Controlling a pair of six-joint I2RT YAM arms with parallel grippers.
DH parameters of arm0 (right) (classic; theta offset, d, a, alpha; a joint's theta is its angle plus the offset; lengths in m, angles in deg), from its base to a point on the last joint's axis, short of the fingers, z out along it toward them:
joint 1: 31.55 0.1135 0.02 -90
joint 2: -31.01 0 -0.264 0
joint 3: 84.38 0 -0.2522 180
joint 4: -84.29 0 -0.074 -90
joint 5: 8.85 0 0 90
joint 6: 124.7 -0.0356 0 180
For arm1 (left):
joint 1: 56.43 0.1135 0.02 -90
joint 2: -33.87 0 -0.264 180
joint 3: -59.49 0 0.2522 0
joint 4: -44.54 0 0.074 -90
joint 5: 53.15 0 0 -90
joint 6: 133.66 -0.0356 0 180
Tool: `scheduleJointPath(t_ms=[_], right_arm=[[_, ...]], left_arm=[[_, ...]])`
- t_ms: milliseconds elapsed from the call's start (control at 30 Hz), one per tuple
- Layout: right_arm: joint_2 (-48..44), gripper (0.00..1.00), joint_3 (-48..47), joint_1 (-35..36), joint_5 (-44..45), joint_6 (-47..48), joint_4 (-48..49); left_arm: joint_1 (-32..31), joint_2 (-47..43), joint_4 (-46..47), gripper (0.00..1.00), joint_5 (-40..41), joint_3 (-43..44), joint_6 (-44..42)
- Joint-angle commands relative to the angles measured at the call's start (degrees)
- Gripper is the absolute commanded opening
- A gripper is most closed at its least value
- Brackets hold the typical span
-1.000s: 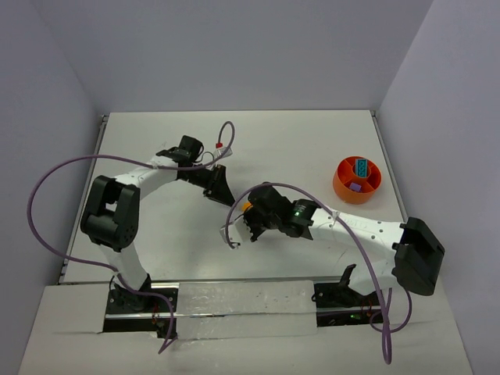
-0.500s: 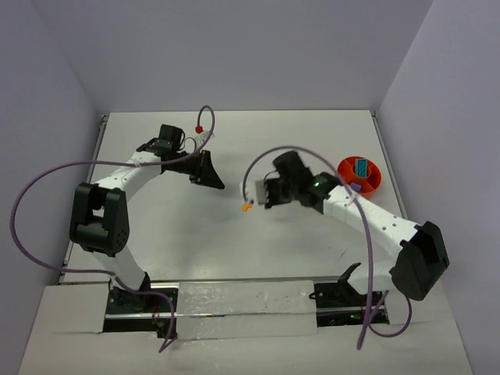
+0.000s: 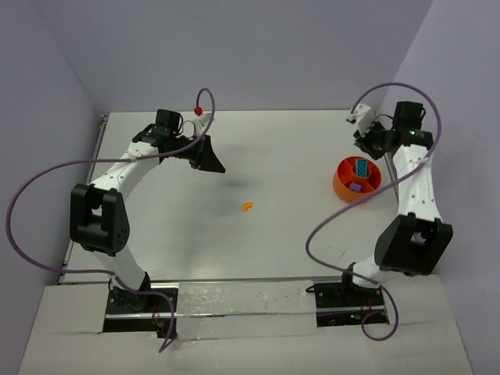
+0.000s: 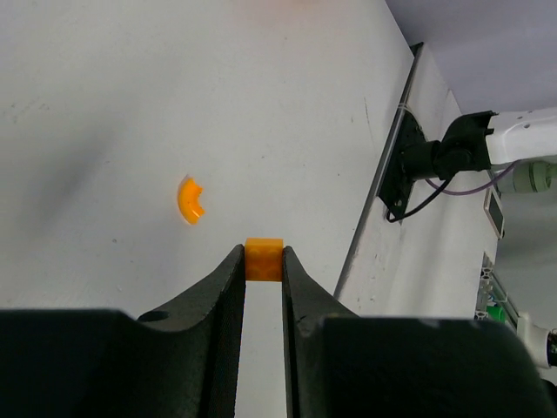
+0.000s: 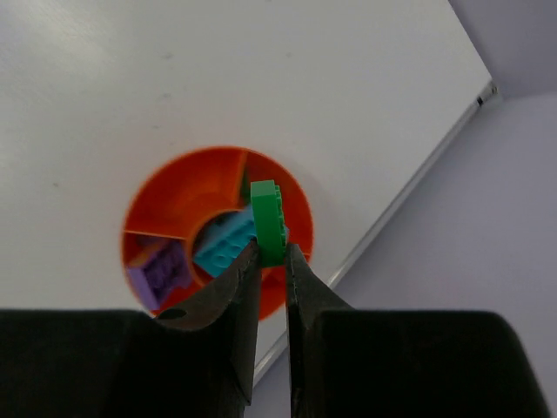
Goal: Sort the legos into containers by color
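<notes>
While near the bowl (image 5: 174, 196), green lego (image 5: 268, 218) between right fingers (image 5: 228, 300)

No text, label, brand, number or sign can be read in any of the three views.

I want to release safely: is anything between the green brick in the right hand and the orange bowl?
Nothing visible. In the right wrist view the right hand grips the green brick with only open air between it and the orange bowl; a teal brick and a purple brick occupy two compartments.
</notes>
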State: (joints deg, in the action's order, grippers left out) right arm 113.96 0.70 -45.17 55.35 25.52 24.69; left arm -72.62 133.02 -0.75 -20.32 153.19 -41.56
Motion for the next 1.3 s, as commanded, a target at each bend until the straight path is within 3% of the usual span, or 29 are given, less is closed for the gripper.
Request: scheduleJointPath(t_ms=[0, 167, 500, 1267], right_arm=[[8.81, 0.00, -9.41, -8.77, -7.04, 1.89, -9.23], [17.54, 0.00, -17.57, -13.45, -6.62, 5.81, -13.94], [25.98, 0.00, -24.28, -13.16, -2.75, 10.35, -18.14], [29.85, 0.06, -21.42, -7.36, 4.76, 12.12, -18.64]], left_arm=[[-0.16, 0.60, 0.27, 0.00, -0.07, 2.62, -1.11], [-0.16, 0.69, 1.55, 0.00, -0.04, 1.72, -0.17], [-0.25, 2.17, 1.12, 0.00, -0.22, 2.72, -0.03], [-0.25, 2.81, 0.69, 0.00, 0.75, 2.50, -0.24]])
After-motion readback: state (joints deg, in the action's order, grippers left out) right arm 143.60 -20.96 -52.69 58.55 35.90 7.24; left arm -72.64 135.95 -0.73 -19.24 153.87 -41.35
